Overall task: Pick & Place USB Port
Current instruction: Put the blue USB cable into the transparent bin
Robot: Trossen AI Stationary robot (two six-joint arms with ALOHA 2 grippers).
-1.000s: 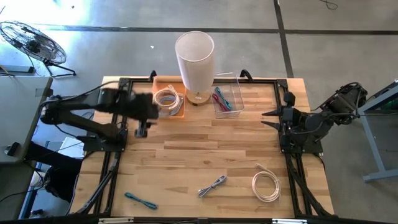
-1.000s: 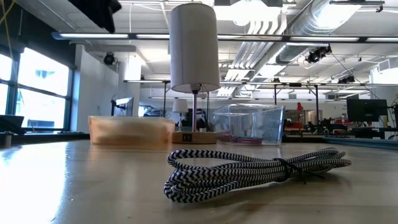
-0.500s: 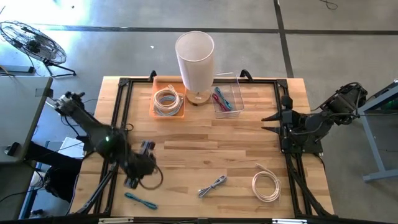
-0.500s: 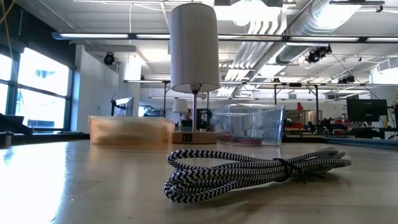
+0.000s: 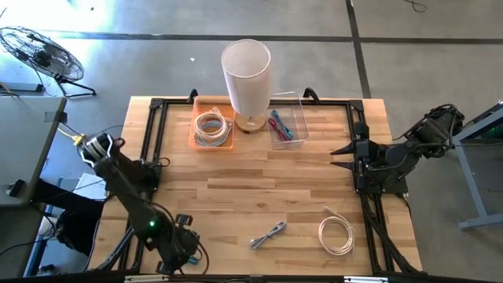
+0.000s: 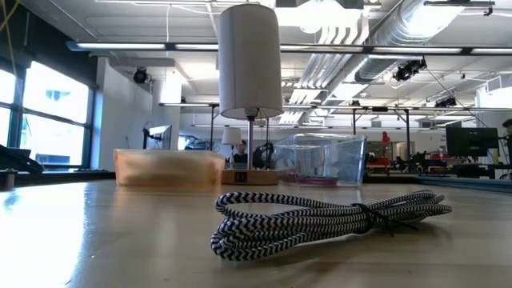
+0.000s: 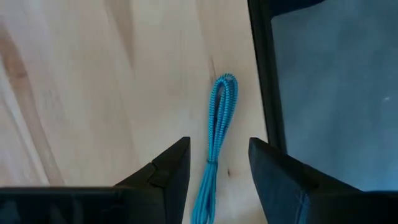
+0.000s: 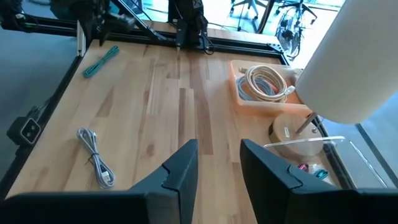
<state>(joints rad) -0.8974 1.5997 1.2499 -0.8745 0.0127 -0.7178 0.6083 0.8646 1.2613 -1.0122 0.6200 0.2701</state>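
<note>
Jaws apart, the left gripper [image 7: 214, 168] hangs over the teal cable [image 7: 217, 134]; the right gripper [image 8: 217, 163], jaws apart, waits at the table's [image 5: 259, 196] right edge.

The table [image 5: 259, 196] is pale wood in planks with a smooth, faintly glossy finish. The black-and-white cable [image 6: 320, 224] wears a braided cloth sheath; the clear bin [image 6: 320, 158] looks like glossy plastic, the lamp shade [image 6: 250, 56] matt.
</note>
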